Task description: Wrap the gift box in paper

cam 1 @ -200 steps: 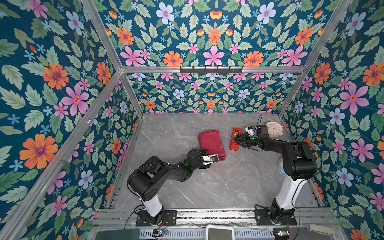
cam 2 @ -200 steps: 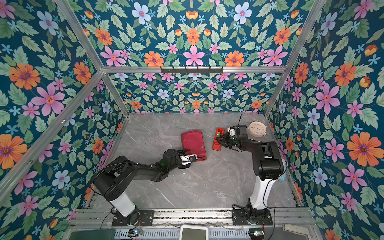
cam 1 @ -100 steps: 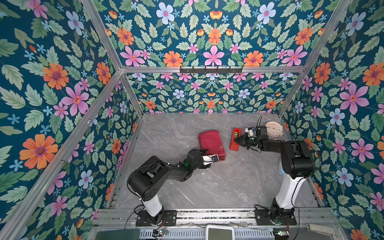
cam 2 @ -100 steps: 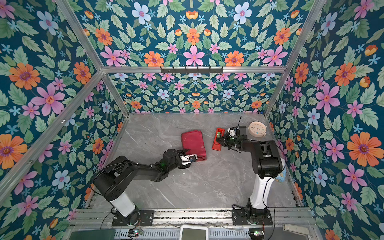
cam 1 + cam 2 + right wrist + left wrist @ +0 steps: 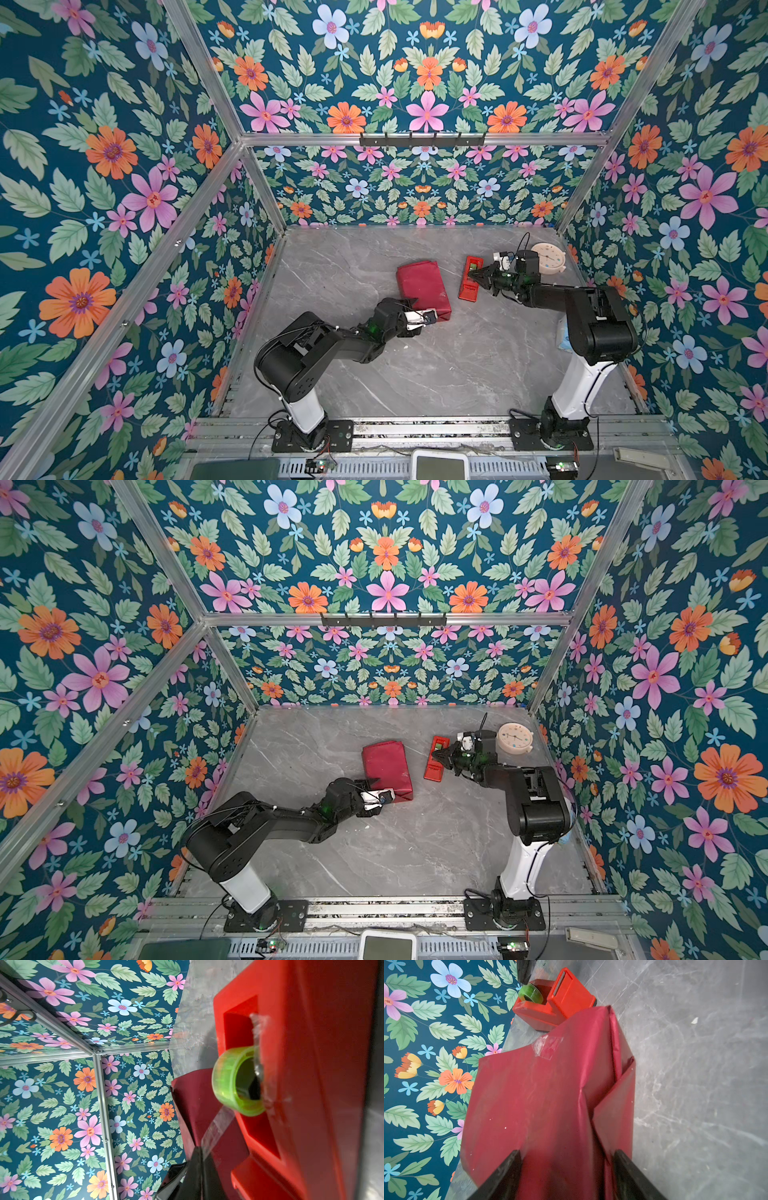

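The wrapping is looking nearly finished: the paper (image 5: 422, 284) is enclosing the gift box, hiding it completely, and the package is lying near the middle of the table (image 5: 457, 365) with a piece of clear tape (image 5: 548, 1047) holding its seam. The left gripper (image 5: 566, 1154) is bearing on the near-end fold with jaws spread wide. The right gripper (image 5: 199, 1155), clamped tight, is pinching a tape strip (image 5: 216, 1128) at the tape dispenser (image 5: 466, 291) just beside the package, so taping the end flaps is probably what is remaining.
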`<action>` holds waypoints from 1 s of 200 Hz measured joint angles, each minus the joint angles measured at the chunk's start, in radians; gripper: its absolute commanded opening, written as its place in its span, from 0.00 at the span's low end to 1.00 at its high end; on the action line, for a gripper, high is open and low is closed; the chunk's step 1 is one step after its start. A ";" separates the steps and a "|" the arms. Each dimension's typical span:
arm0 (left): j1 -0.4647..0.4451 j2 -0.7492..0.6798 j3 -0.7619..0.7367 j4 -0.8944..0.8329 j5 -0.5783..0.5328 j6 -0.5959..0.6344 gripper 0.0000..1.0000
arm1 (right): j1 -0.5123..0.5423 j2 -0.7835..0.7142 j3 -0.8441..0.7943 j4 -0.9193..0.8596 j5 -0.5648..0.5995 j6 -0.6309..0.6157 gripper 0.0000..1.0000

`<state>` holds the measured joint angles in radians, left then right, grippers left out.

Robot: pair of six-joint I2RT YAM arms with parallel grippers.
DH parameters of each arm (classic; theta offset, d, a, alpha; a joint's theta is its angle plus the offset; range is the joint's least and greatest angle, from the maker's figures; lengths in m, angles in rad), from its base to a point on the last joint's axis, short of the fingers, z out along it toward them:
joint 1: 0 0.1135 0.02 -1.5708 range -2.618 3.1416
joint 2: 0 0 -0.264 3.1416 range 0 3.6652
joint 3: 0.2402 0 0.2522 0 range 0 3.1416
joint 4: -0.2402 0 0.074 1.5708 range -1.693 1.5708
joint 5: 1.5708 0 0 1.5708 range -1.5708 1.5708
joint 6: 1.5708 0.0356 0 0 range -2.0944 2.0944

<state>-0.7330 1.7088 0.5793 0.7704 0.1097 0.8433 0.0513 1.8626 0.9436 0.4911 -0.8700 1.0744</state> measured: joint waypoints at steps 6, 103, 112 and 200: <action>0.000 0.000 0.000 0.000 0.000 0.000 0.71 | 0.000 -0.004 -0.006 0.007 -0.002 0.007 0.00; 0.000 0.001 0.001 0.000 -0.002 0.000 0.71 | 0.042 -0.080 -0.142 0.068 0.006 0.042 0.00; 0.000 0.001 0.001 0.000 -0.002 0.000 0.71 | 0.045 -0.084 -0.155 0.076 0.016 0.041 0.00; 0.000 0.002 0.005 -0.002 -0.003 0.000 0.71 | 0.057 -0.063 -0.217 0.110 0.051 0.021 0.00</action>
<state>-0.7330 1.7107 0.5842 0.7689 0.1062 0.8429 0.1085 1.8000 0.7269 0.6014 -0.8192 1.0950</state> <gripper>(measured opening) 0.713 0.061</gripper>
